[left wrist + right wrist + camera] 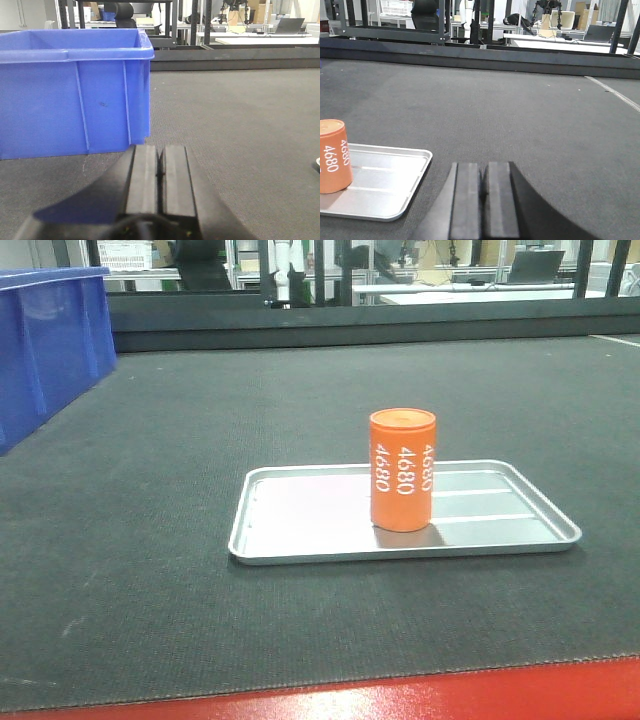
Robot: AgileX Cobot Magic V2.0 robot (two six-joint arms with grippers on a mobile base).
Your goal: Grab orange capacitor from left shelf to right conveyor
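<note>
The orange capacitor [402,469] stands upright in a small shallow silver tray [300,520] on the dark grey conveyor belt [300,390], which has a red front edge [400,695]. In the right wrist view the capacitor [334,156] stands at the far left on the tray [395,175]. My right gripper [483,167] is shut and empty, low over the belt to the right of the tray. My left gripper [160,150] is shut and empty, low over the belt [240,125]. The left shelf is out of view.
A blue plastic bin [45,345] stands on the belt at the far left; it fills the upper left of the left wrist view [70,90], just beyond my left gripper. A dark rail [350,325] bounds the belt's far side, with workbenches behind.
</note>
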